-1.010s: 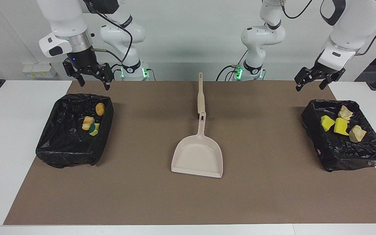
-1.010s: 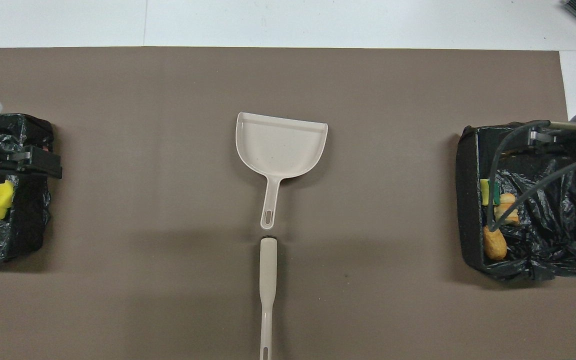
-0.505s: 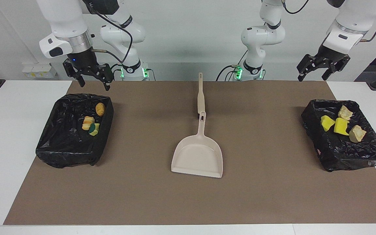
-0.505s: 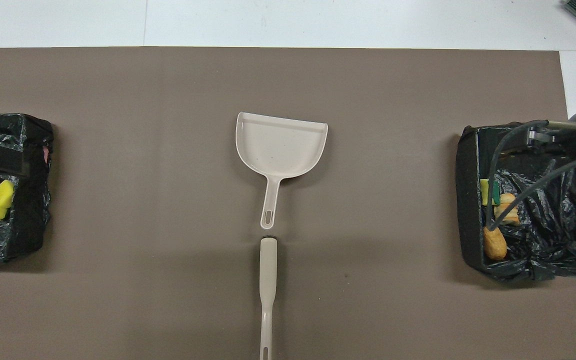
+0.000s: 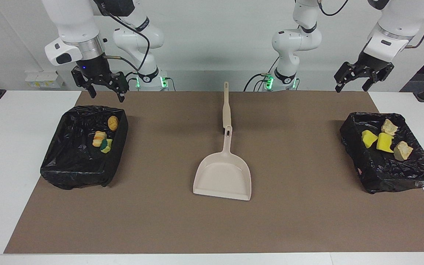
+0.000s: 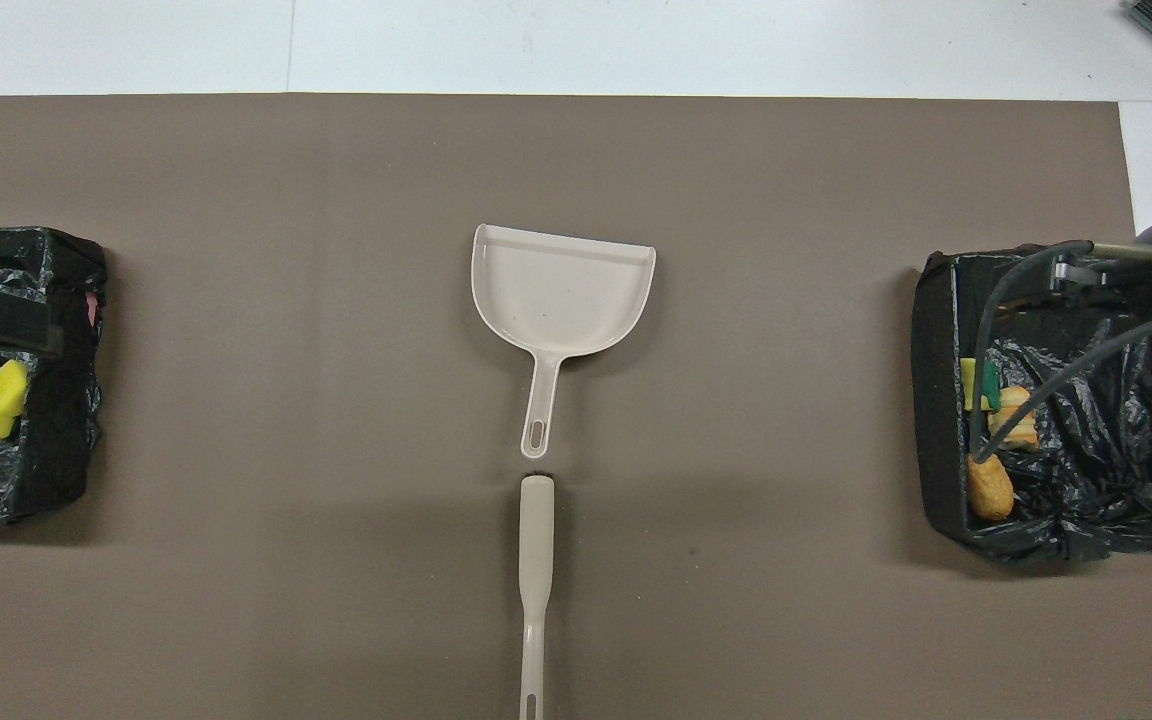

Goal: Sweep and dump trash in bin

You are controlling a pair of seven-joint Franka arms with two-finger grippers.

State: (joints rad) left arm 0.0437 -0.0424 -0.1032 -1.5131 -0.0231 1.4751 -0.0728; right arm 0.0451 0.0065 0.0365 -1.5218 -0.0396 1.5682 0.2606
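the trash, small yellow spongy chunks and tan bread-like scraps, is seen lying inside the two black bag-lined bins [image 5: 83, 147] [image 5: 388, 154] at either end of the bench, well apart from the beige plastic dustpan [image 5: 223, 176] on the brown mat, so the dumping is judged done. the left tool [image 5: 355, 79] and right tool [image 5: 103, 86] are held wide and empty, raised above the two bins. no scrap is left beside the dustpan, and only a retreat to rest seems called for.

We see a smooth beige plastic dustpan [image 5: 222, 176], crinkled glossy black bin liners [image 5: 81, 158], and a matt brown paper-like mat [image 5: 293, 221].
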